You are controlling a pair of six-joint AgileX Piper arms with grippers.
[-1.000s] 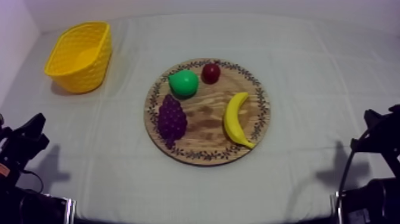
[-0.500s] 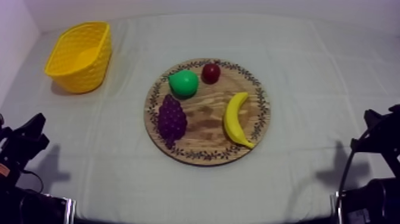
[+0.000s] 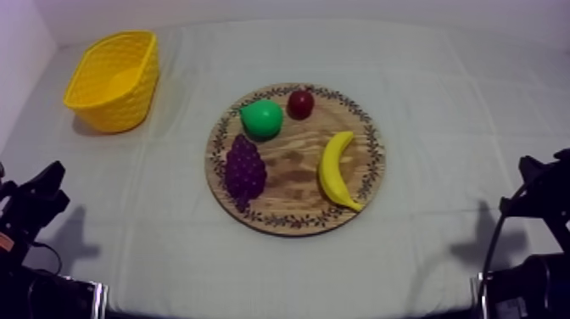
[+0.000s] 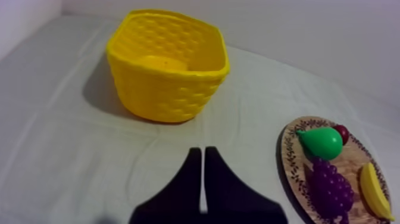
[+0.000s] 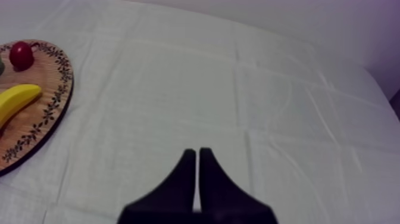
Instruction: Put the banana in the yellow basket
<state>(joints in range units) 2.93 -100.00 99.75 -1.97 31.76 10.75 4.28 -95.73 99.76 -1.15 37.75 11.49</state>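
The yellow banana point(image 3: 337, 170) lies on the right part of the round wooden board point(image 3: 366, 178) at the table's middle, curved end toward the front. The yellow basket point(image 3: 114, 80) stands at the far left with nothing in it. My left gripper point(image 3: 53, 180) hangs well above the table at the left edge; its fingers point(image 4: 203, 156) lie together, shut on nothing, short of the basket point(image 4: 168, 62). My right gripper point(image 3: 528, 172) rests low at the right edge, shut point(image 5: 197, 156) over bare cloth, with the banana point(image 5: 15, 102) and the board point(image 5: 50, 95) off to its side.
On the board also sit a green pear point(image 3: 261, 118), a small red fruit point(image 3: 300, 103) and a purple bunch of grapes point(image 3: 244, 170). Open cloth lies between board and basket and all along the front.
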